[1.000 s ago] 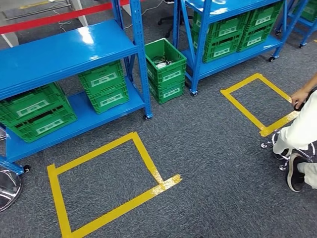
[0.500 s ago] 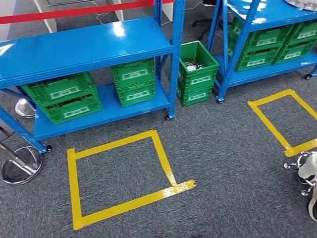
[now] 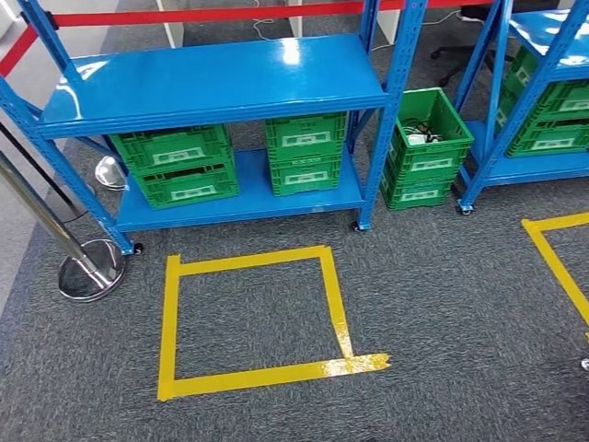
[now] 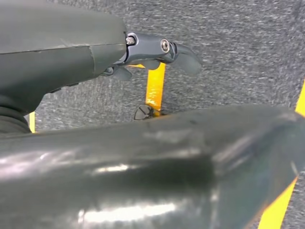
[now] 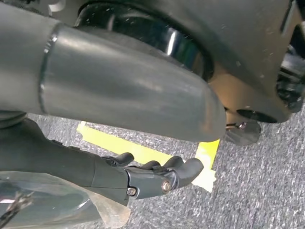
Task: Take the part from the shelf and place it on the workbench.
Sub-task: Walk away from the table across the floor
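Blue shelf [image 3: 208, 78] is standing ahead over grey carpet [image 3: 451, 304], both hands hanging low.

Going left to right: a chrome post base [image 3: 90, 272] is resting by the shelf's leg, green crates [image 3: 177, 166] are sitting on its lower deck, a yellow tape square [image 3: 253, 376] is lying before it, and a further green bin [image 3: 427, 147] is standing on the floor. The left hand [image 4: 158, 50] is stretching its fingers out straight, holding nothing. The right hand [image 5: 154, 179] is lying with fingers loosely extended; clear plastic is lying against its back side, nothing in its grip.
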Available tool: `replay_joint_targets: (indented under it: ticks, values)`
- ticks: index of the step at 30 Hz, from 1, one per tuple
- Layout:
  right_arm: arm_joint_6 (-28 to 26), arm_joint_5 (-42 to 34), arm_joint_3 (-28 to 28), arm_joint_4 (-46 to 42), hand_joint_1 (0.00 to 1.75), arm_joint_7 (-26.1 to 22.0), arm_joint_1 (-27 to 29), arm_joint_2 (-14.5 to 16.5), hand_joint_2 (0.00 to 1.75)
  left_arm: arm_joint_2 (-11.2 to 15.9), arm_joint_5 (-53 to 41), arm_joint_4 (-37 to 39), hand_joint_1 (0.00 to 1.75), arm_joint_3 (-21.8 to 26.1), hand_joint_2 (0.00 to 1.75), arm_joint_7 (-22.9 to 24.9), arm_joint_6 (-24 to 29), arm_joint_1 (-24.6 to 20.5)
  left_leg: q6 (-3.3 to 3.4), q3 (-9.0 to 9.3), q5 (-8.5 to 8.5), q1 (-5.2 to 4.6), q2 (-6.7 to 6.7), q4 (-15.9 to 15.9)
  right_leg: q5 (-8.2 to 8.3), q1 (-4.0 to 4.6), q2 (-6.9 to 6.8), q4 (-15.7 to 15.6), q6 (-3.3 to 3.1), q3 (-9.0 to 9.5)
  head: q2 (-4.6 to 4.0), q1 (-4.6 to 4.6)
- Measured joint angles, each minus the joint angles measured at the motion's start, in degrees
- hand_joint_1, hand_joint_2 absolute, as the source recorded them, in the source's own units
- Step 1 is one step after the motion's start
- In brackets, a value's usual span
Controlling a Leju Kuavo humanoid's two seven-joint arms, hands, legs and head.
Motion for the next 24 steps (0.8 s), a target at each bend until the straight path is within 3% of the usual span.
replay_joint_targets:
  ticks: [2,4,5,6,8,10,11,15,17,20,21,22,23,24]
  values:
    - [0.0,0.0,0.0,0.0,0.00,0.0,0.1,0.0,0.00,0.1,0.0,0.0,0.00,0.0,0.00,0.0,0.0,-0.1,-0.52,-2.49,-3.06,-0.07,3.42,5.5,-0.09,-0.03,-1.68,-0.2,-0.60,0.28,0.00,-0.28]
    - [0.1,0.0,0.0,0.0,0.00,0.0,0.2,0.0,0.00,0.1,0.0,0.0,0.00,0.0,0.00,0.0,-0.1,-0.3,-0.89,-6.14,-6.27,0.09,5.26,12.9,-0.36,0.12,-3.30,-0.2,-0.84,0.41,0.00,-0.38]
    - [0.2,-0.1,0.0,0.0,0.00,-0.1,0.2,0.0,0.00,0.1,0.0,0.0,0.00,0.0,0.00,0.0,-0.2,-0.3,-0.96,-7.12,-6.63,0.17,5.52,15.0,-0.49,0.16,-3.94,-0.2,-0.83,0.49,0.00,-0.37]
    - [0.3,-0.2,0.0,0.0,0.00,-0.2,0.2,0.0,0.00,0.1,0.1,0.0,0.00,0.0,0.00,0.0,-0.2,-0.2,-0.95,-7.00,-5.86,0.22,5.63,14.8,-0.61,0.19,-4.41,-0.2,-0.77,0.60,0.00,-0.37]
    - [0.5,-1.0,0.0,0.0,0.00,-0.4,0.1,0.0,0.00,0.1,0.2,0.0,0.00,0.0,0.00,-0.1,-0.4,0.0,-0.55,-3.63,-1.87,0.20,5.88,8.3,-0.88,0.21,-4.97,-0.2,-0.60,1.01,0.00,-0.39]
    - [0.9,-1.7,-0.1,0.0,0.00,-0.6,0.0,0.0,0.00,0.2,0.2,0.0,0.00,0.0,0.00,-0.4,-0.6,0.0,0.15,0.09,0.31,-0.11,6.46,1.2,-1.24,0.34,-5.31,-0.3,-0.16,1.28,0.00,-0.36]
    - [1.0,-2.0,-0.1,0.0,0.00,-0.7,-0.1,0.0,0.00,0.2,0.2,0.0,0.00,0.0,0.00,-0.5,-0.6,-0.1,0.50,0.99,0.30,-0.28,6.70,-0.7,-1.41,0.39,-5.43,-0.5,0.22,1.28,0.00,-0.33]
    - [1.4,-2.2,-0.2,0.0,0.00,-1.0,-0.1,0.1,0.00,0.3,0.2,0.0,0.00,0.0,0.00,-0.8,-0.7,0.2,2.07,2.46,-0.61,-0.09,6.13,-2.7,-1.11,0.24,-5.11,1.1,1.82,1.64,-0.01,-0.27]
    - [1.5,-2.2,-0.2,0.0,0.00,-1.0,-0.1,0.1,0.00,0.3,0.1,0.0,0.00,0.0,0.00,-0.8,-0.6,0.2,2.64,3.76,-0.89,0.03,5.85,-3.0,-3.27,0.16,-3.69,5.7,2.10,-1.15,-0.02,0.05]
    - [1.6,-2.1,-0.2,0.0,0.00,-1.1,0.0,0.1,0.00,0.3,-0.1,0.0,0.00,0.0,0.00,-0.8,-0.6,0.2,2.98,4.88,-1.97,-0.16,5.49,-3.0,-6.46,0.15,-2.47,15.4,2.48,-8.26,-0.02,0.44]
    - [1.6,-2.1,-0.2,0.0,0.00,-1.0,0.2,0.1,0.00,0.3,-0.1,0.0,0.00,0.0,0.00,-0.8,-0.6,0.3,2.91,5.48,-2.50,-0.18,5.29,-3.0,-6.35,0.16,-2.44,15.9,2.59,-9.48,-0.02,0.46]
    - [1.6,-2.1,-0.2,0.0,0.00,-1.0,0.4,0.0,0.00,0.3,-0.2,0.0,0.00,0.0,0.00,-0.8,-0.6,0.3,2.77,6.32,-3.11,-0.16,5.09,-3.0,-5.41,0.14,-2.44,14.3,2.66,-9.68,-0.02,0.48]
    - [1.6,-2.0,-0.3,0.0,0.00,-1.0,0.5,0.0,0.00,0.3,-0.2,0.0,0.00,0.0,0.00,-0.8,-0.6,0.4,2.58,7.21,-3.81,-0.14,4.93,-3.0,-3.51,0.11,-2.44,11.1,2.67,-9.04,-0.02,0.53]
    - [1.6,-2.0,-0.3,0.0,0.00,-1.0,0.7,0.0,0.00,0.3,-0.2,0.0,0.00,0.0,0.00,-0.7,-0.6,0.4,2.35,7.99,-4.59,-0.15,4.81,-2.9,-0.61,0.09,-2.42,7.3,2.61,-8.26,-0.02,0.60]
